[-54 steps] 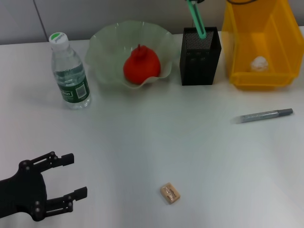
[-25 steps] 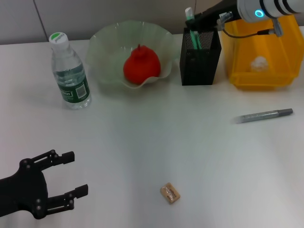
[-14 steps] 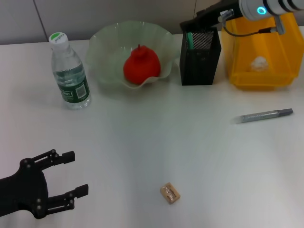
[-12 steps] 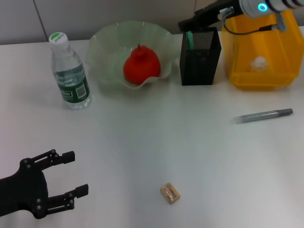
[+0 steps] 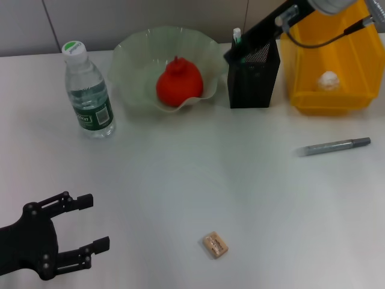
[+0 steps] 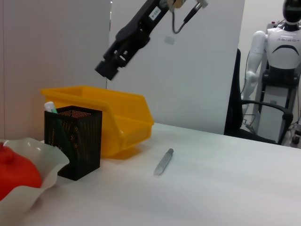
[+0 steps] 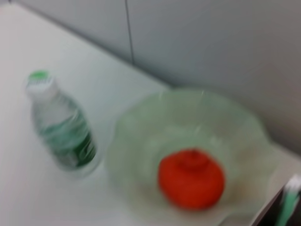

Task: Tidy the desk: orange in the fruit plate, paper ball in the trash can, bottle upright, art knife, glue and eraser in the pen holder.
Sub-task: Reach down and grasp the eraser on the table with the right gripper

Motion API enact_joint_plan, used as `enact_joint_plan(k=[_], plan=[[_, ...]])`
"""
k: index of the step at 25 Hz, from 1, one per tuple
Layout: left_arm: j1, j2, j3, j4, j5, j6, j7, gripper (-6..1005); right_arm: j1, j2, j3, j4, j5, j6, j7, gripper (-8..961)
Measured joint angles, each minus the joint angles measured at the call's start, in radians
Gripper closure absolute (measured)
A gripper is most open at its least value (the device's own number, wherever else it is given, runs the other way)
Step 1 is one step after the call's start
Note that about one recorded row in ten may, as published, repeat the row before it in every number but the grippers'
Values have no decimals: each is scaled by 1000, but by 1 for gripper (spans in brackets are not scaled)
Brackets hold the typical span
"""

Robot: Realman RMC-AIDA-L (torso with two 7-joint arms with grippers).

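Note:
The green glue stick with a white cap stands in the black mesh pen holder. My right gripper hangs just above the holder's left side, and it also shows in the left wrist view above the holder. The orange lies in the green fruit plate. The bottle stands upright at the left. The paper ball lies in the yellow bin. The grey art knife lies on the table at the right. The eraser lies near the front. My left gripper is open and empty at the front left.
The white table has the plate, holder and bin in a row along the back. In the right wrist view the bottle, the plate and the orange show. A chair and another robot stand beyond the table's right end.
My right gripper lowered the glue stick into the pen holder and has opened above it. The glue stick stays in the holder. The left arm has not moved.

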Motion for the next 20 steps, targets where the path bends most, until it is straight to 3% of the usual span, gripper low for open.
enact_joint_plan(k=[1, 10, 20], plan=[[0, 5, 6, 1, 1, 5, -4, 189, 32, 0, -13, 12, -10, -65, 36, 385], [5, 20, 1, 2, 3, 18, -1, 189, 155, 6, -49, 202, -4, -224, 102, 385], [9, 23, -1, 2, 3, 18, 0, 189, 248, 12, -179, 522, 134, -191, 123, 386]])
